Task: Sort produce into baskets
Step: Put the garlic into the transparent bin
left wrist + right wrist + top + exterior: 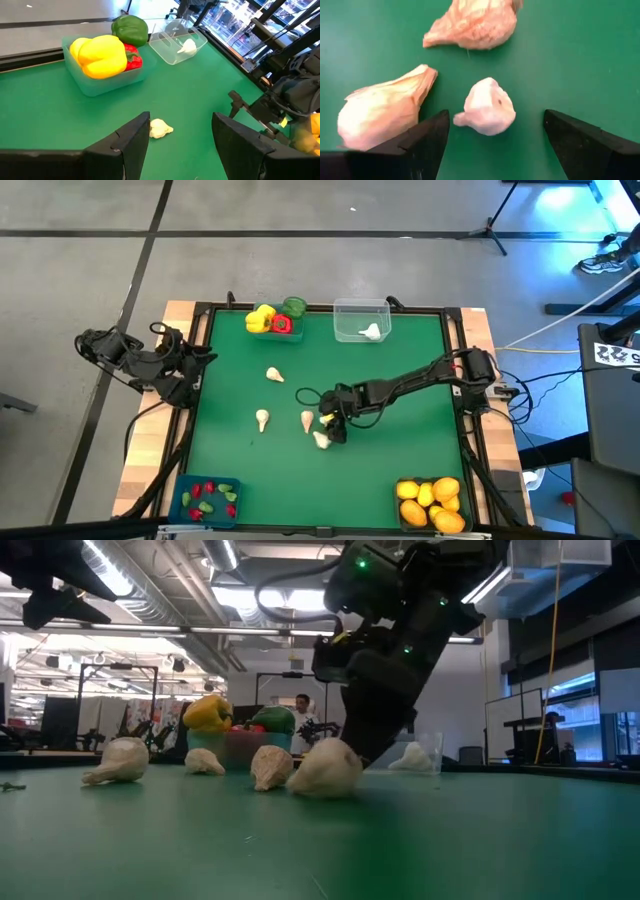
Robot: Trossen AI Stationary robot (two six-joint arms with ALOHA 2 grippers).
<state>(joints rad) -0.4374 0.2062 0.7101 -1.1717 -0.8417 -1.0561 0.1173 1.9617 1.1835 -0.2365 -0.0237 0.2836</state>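
Overhead view: a green, matte tabletop (pixel 400 430) framed by a dark rail on a pale wooden base. Four small rectangular plastic baskets sit at its edges. The translucent teal basket (pixel 262 330) at upper centre holds glossy, lobed bell peppers: one yellow (pixel 260 317), one red (pixel 281 325), one green (pixel 295 307). The clear basket (pixel 362 319) to its right holds one white garlic bulb (pixel 371 332). The blue basket (pixel 207 502) at lower left holds tiny red and green pieces; the dark basket (pixel 432 504) at lower right holds smooth orange-yellow citrus.

Four papery, teardrop-shaped garlic bulbs lie loose mid-frame: one at (pixel 274 375), one at (pixel 262 419), one at (pixel 307 420) and one at (pixel 321 440). The mat is bare around this cluster, widest toward the right and lower edges.

The right claw (pixel 331 430) is lowered at the centre of the frame, fingers spread wide and holding nothing; the right wrist view shows a small garlic bulb (pixel 487 107) lying between the finger tips, touching neither. The left claw (pixel 180 142) waits at the left edge of the frame, fingers apart and empty
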